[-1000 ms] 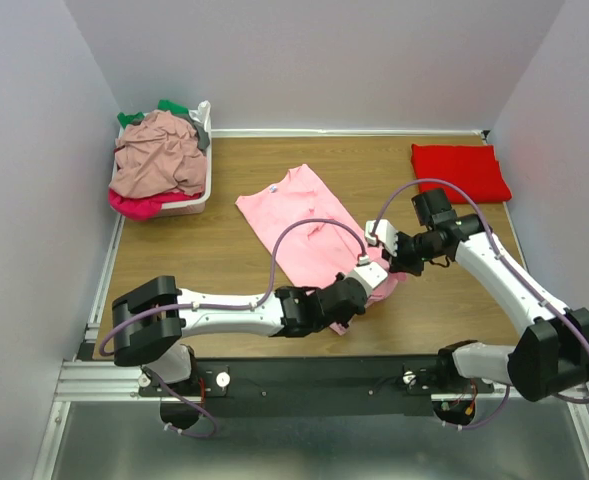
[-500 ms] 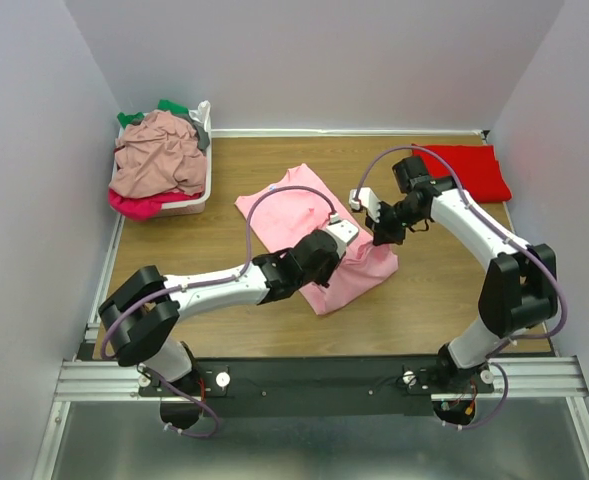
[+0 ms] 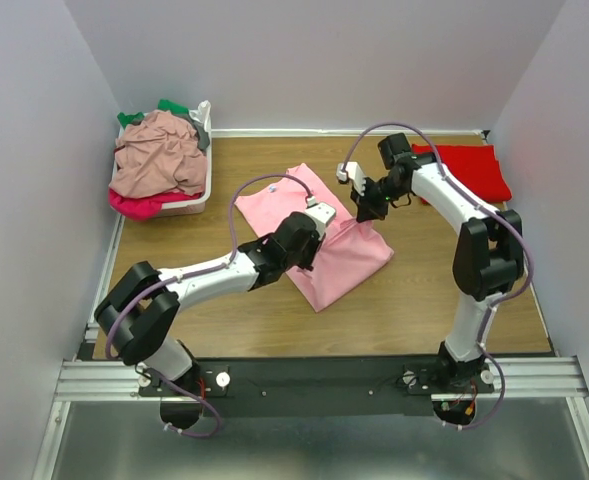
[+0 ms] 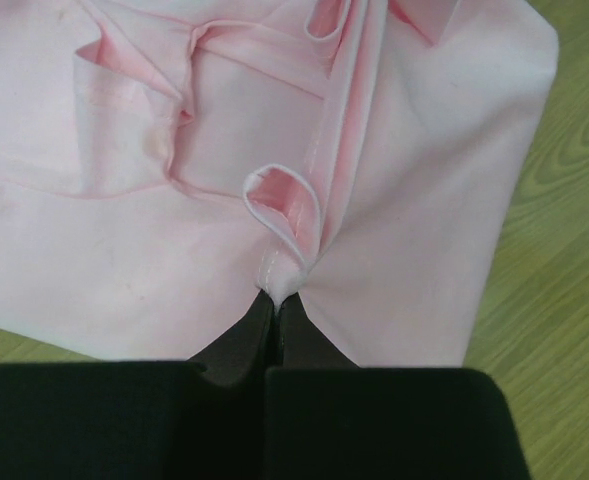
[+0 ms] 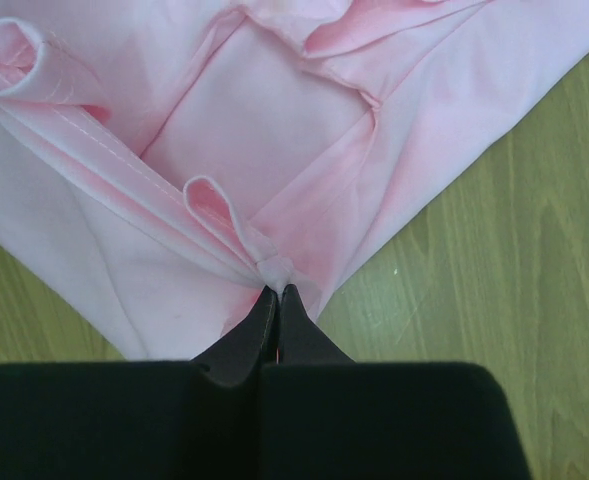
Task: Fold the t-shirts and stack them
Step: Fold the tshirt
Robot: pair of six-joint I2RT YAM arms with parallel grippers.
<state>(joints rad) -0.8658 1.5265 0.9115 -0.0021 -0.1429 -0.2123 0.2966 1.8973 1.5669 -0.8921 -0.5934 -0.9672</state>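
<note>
Two end effectors here, both pressed together: the left end effector (image 4: pixel 276 300) is pinching a stitched hem fold of the pink t-shirt (image 3: pixel 346 262), and the right end effector (image 5: pixel 277 292) is pinching another bunched bit of the same hem. That's one pink tee, soft thin cotton, puckered into little loops at each pinch and smooth elsewhere, lying on the wood-grain bench (image 3: pixel 424 300) just right of the white basket (image 3: pixel 207 182). One bright red t-shirt (image 3: pixel 464 172) sits folded into a neat rectangle far right of the basket, well apart from the pink one. One basket, heaped with a rumpled dusty rose tee (image 3: pixel 159 150), plus green (image 3: pixel 174 106) and magenta (image 3: pixel 139 206) peeking out. Compared with a second ago both end effectors have carried the hem up from the near edge towards the basket's end of the bench, so the pink tee is now doubled over and shorter
</note>
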